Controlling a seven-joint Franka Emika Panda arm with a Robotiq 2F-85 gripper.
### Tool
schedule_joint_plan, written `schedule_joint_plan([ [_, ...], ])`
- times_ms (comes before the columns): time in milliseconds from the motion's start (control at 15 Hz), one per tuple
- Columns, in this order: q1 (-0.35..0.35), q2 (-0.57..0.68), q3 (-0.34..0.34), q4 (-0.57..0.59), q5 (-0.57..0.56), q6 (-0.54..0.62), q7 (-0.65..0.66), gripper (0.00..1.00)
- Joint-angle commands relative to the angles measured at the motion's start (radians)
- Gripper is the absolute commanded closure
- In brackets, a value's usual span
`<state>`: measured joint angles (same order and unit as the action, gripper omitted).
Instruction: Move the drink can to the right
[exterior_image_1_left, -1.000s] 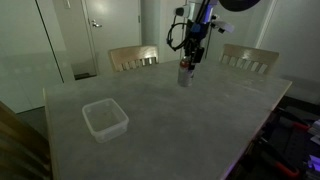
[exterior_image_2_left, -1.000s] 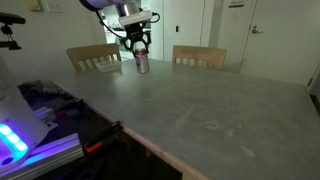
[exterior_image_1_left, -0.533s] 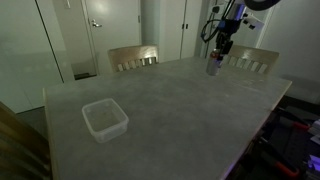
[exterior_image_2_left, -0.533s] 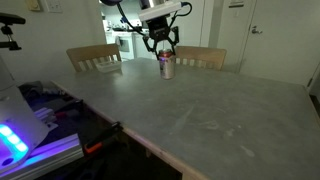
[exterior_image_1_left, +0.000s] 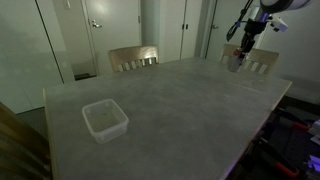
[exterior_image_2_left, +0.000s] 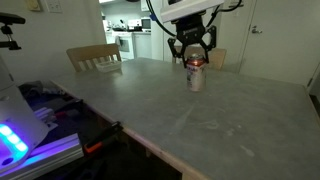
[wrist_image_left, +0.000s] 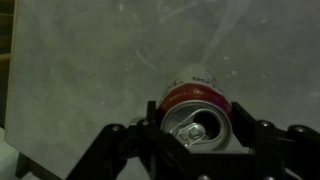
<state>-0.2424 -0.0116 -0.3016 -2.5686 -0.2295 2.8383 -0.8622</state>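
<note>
near the front of the counter (exterior_image_1_left: 170, 105) sits a translucent plastic tub (exterior_image_1_left: 104, 119), well apart from the work. farther back, by the far edge, the drink can (exterior_image_2_left: 196, 77) stands upright, pinched at its sides by the fingers (wrist_image_left: 122, 140). whether its base touches the surface is unclear. wooden chairs (exterior_image_2_left: 93, 56) stand beyond. this looks like the carry step, and next comes a level set-down, then release.

We see in an exterior view a grey table (exterior_image_1_left: 190, 105), a square translucent container (exterior_image_1_left: 104, 119) on its near part, two wooden chairs (exterior_image_1_left: 133, 58) behind the far edge, the gripper (exterior_image_1_left: 239, 58) closed around the drink can (exterior_image_1_left: 236, 63), well apart from the container
</note>
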Motion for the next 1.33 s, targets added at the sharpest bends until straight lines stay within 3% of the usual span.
schedule_joint_plan([
  [0, -0.044, 0.066, -0.025, 0.032, 0.086, 0.041, -0.051, 0.54],
  [467, -0.095, 0.191, -0.041, 0.078, 0.313, 0.075, -0.149, 0.54],
  [867, -0.141, 0.342, -0.069, 0.171, 0.299, 0.051, -0.128, 0.54],
  [1133, -0.148, 0.374, -0.08, 0.219, 0.293, 0.037, -0.115, 0.54],
  [1267, -0.201, 0.365, -0.036, 0.22, 0.239, 0.03, -0.069, 0.54],
])
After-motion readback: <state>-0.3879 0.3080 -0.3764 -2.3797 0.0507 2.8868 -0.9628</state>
